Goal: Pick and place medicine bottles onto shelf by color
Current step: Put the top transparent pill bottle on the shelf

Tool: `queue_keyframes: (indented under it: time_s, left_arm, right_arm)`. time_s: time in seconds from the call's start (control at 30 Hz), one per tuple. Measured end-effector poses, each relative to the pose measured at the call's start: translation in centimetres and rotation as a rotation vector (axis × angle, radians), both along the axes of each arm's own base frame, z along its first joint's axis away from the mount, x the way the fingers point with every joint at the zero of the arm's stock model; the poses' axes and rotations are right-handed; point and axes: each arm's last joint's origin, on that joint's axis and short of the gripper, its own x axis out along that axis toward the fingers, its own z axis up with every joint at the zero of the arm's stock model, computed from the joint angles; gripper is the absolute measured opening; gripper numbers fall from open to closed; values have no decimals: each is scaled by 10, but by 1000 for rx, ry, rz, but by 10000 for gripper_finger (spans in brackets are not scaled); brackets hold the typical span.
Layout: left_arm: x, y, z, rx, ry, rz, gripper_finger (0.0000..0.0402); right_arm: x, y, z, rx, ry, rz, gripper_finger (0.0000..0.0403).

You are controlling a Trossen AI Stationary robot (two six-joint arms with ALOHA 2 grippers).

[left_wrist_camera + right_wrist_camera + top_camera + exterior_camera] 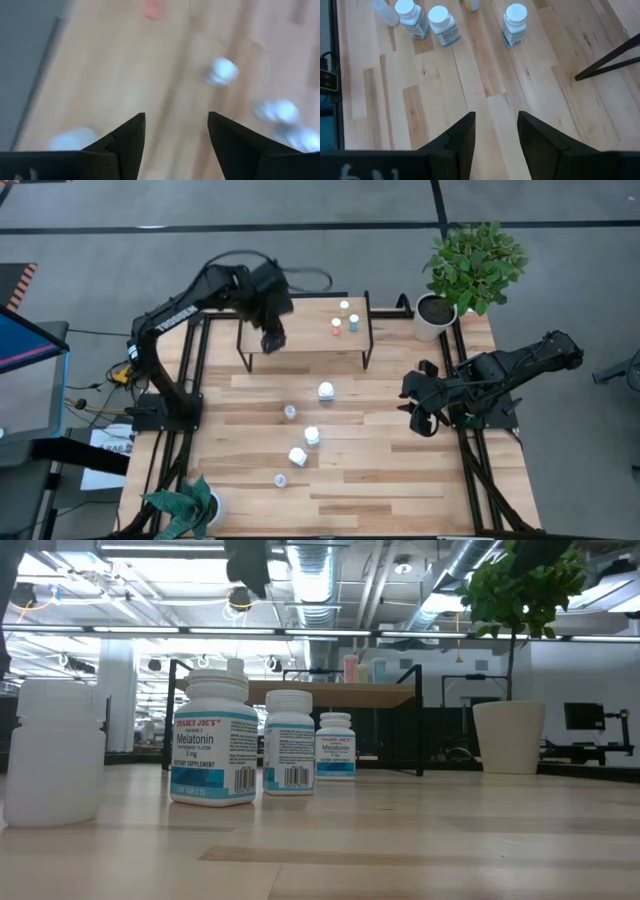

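The shelf (pixel 300 325), a light-wood board on black legs, stands at the table's far side. A reddish bottle (pixel 336 327), a bluish one (pixel 353 322) and a pale one (pixel 344 306) stand on its right part. Several white medicine bottles (pixel 326 390) (pixel 312 435) stand on the tabletop in front of it; the low view shows them upright (pixel 212 740). My left gripper (pixel 272 340) hangs open over the shelf's left part, nothing between its fingers (pixel 176 117). My right gripper (pixel 420 420) (pixel 496 115) waits open above the table's right side, holding nothing.
A potted plant (pixel 470 265) in a white pot stands at the far right corner. A second plant (pixel 185 502) sits at the near left corner. Bare planks (pixel 400 480) stretch across the table's near right part.
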Motion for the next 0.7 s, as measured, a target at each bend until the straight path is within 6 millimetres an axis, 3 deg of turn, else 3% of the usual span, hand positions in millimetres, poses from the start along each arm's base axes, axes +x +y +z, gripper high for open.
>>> queue_keyframes:
  time_s: [0.4,0.7]
  left_arm:
    - [16,-107,-13,-39,140,-334,202]
    - [9,-154,-50,-7,302,-496,202]
  right_arm:
    - [0,0,0,29,-4,-37,169]
    - [0,0,0,66,-12,-82,169]
